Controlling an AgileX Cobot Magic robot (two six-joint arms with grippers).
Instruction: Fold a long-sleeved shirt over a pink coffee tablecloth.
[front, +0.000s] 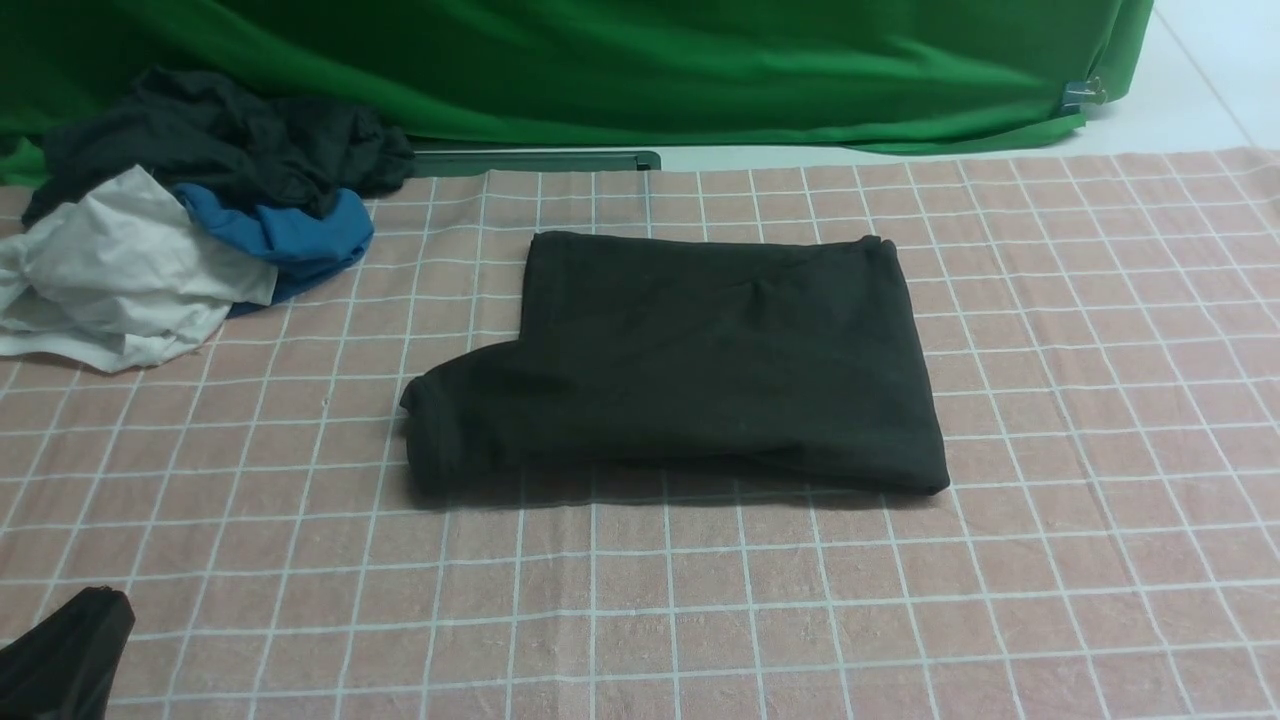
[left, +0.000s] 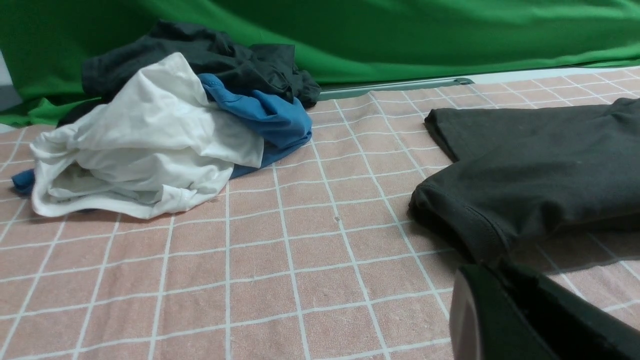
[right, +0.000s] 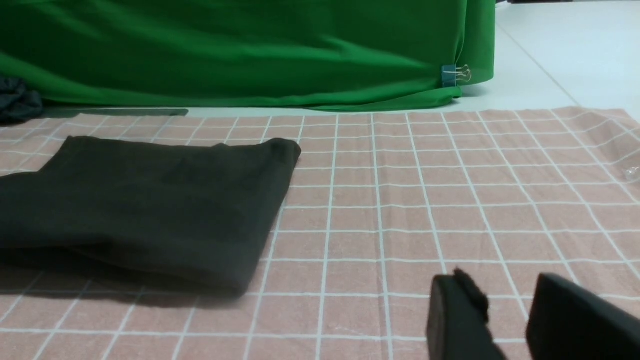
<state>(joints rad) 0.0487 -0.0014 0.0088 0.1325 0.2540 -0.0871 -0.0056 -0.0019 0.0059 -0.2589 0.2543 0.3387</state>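
Black cotton is seen folded into a compact, roughly rectangular bundle: the long-sleeved shirt (front: 690, 365) is laid flat near the middle of the pink coffee tablecloth (front: 1080, 480), with a rounded lobe of fabric projecting at its near left corner. No lettering or neck tag is shown on the upper face. The shirt is not touched by either pincer. The tablecloth, dusty pink and crossed by thin white lines into small squares, is spread across the whole desk and is slightly rumpled at its far right edge.

At the far left corner of the cloth, well apart from the shirt, a bunched pile is found: a dark-grey garment (front: 230, 140) at the back, a blue garment (front: 290, 235) beside it, and a white garment (front: 120, 270) in front. Behind the desk a green backdrop cloth (front: 620, 70) is hung, held at its right end by a small binder clip (front: 1080, 95).

The left pincer (left: 525, 320) is seen well above the cloth, near the shirt's projecting corner; its fingers are pressed together on nothing. In the front view only its dark tip is shown at the lower left edge. The right pincer (right: 507, 320) is seen only in its own wrist view, over bare cloth to the right of the shirt, with its fingers (right: 457, 320) parted by a clear gap and nothing between them.
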